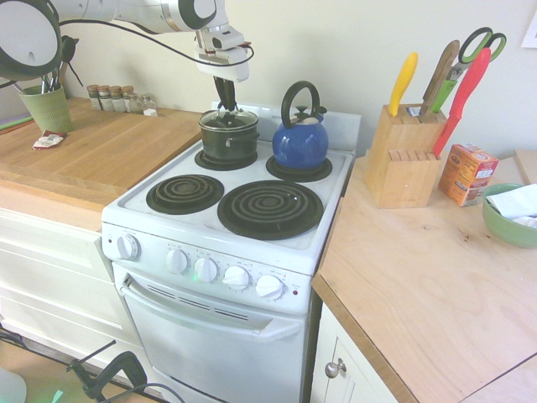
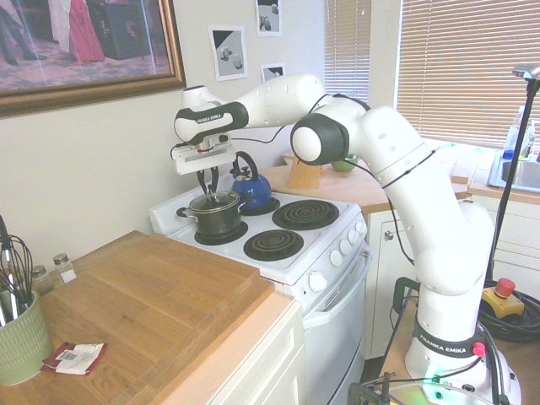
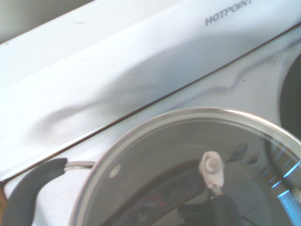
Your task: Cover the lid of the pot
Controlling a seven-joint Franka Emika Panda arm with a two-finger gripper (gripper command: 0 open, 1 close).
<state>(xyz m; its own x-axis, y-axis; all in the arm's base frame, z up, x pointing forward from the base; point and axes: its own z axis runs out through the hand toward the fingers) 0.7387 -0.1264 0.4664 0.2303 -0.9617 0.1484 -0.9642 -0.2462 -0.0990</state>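
Note:
The black pot point(image 1: 228, 141) stands on the stove's back burner beside the kettle, also seen as the pot point(image 2: 218, 219). The glass lid point(image 1: 228, 120) with its metal rim lies flat on the pot's rim. In the wrist view the lid point(image 3: 188, 155) fills the lower half, its small white knob point(image 3: 211, 167) near the middle. My gripper point(image 1: 226, 107) hangs straight down over the lid's centre, fingertips at the knob. In the second exterior view the gripper point(image 2: 207, 191) shows its two dark fingers a little apart, so it reads as narrowly open.
A blue kettle point(image 1: 299, 141) sits on the neighbouring back burner, close to the pot. The two front burners point(image 1: 268, 208) are bare. A knife block point(image 1: 401, 155), an orange box point(image 1: 466, 174) and a green bowl point(image 1: 508, 220) stand on the right counter; spice jars point(image 1: 122, 98) on the left.

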